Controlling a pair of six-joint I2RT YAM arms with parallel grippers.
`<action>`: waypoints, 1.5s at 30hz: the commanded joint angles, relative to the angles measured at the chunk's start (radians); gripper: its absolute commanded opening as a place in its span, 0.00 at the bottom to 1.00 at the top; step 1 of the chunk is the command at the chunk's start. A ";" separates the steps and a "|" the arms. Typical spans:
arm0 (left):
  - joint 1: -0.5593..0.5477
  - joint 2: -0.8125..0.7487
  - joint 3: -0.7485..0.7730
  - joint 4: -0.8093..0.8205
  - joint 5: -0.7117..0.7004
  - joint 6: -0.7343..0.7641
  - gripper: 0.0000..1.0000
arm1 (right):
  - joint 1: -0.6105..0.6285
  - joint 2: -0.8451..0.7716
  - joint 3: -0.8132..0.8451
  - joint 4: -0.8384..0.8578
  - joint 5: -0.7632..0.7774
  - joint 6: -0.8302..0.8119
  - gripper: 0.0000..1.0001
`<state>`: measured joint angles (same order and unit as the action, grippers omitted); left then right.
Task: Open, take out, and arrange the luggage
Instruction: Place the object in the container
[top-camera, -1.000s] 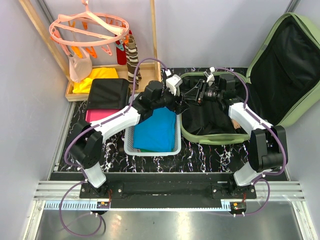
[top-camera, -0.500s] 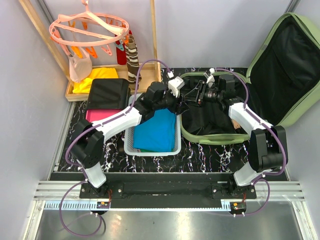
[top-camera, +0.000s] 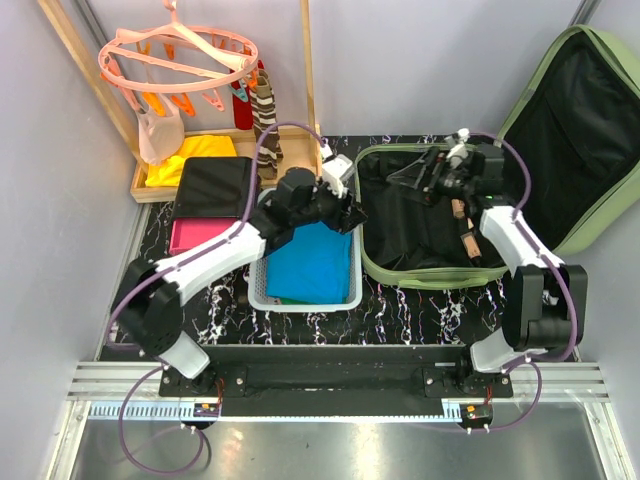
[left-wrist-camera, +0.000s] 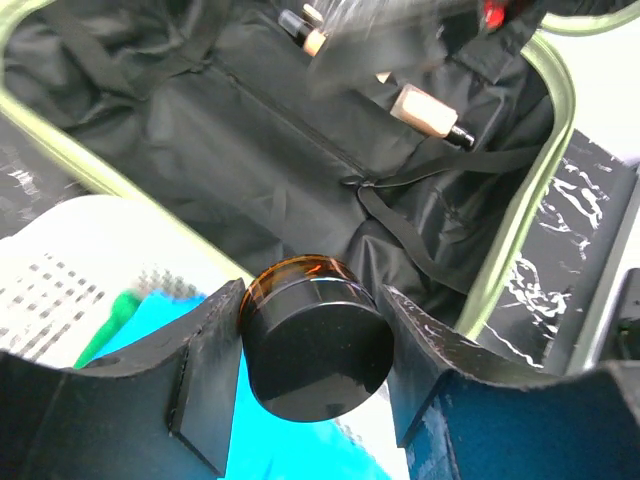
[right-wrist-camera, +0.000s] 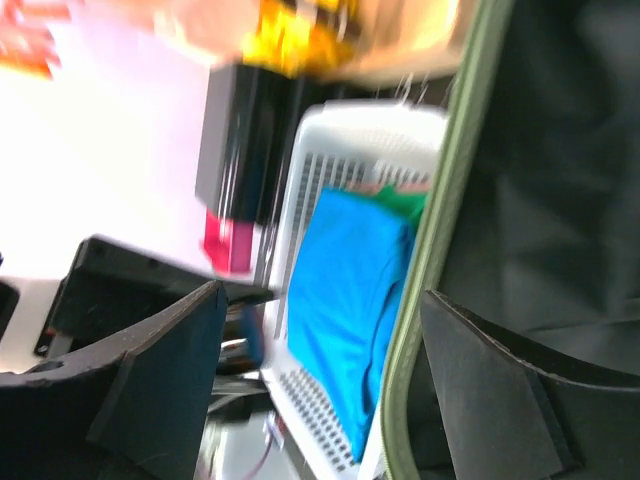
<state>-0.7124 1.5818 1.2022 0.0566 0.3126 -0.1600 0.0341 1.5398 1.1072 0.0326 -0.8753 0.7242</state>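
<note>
Left arm (top-camera: 225, 250) reaches far and rightward, left end effector (top-camera: 343, 205) clamped on a dark jar (left-wrist-camera: 318, 350); right arm (top-camera: 505, 235) extends far and leftward, right end effector (right-wrist-camera: 318, 380) jaws spread wide

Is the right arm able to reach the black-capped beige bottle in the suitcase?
Probably yes: the right claw is open and empty over the luggage, and the beige bottle lies uncovered inside it nearby.
</note>
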 joint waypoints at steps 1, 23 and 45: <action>0.078 -0.187 0.045 -0.236 -0.090 -0.033 0.00 | -0.059 -0.108 0.048 0.038 0.067 -0.011 0.87; 0.611 -0.450 -0.006 -0.865 -0.224 0.059 0.00 | -0.059 -0.156 -0.130 0.221 -0.008 0.054 0.87; 0.677 -0.322 -0.033 -0.841 -0.175 0.091 0.05 | -0.059 -0.168 -0.135 0.179 -0.025 0.023 0.87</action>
<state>-0.0433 1.2480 1.1622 -0.8173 0.1051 -0.0799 -0.0280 1.3979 0.9588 0.2020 -0.8780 0.7670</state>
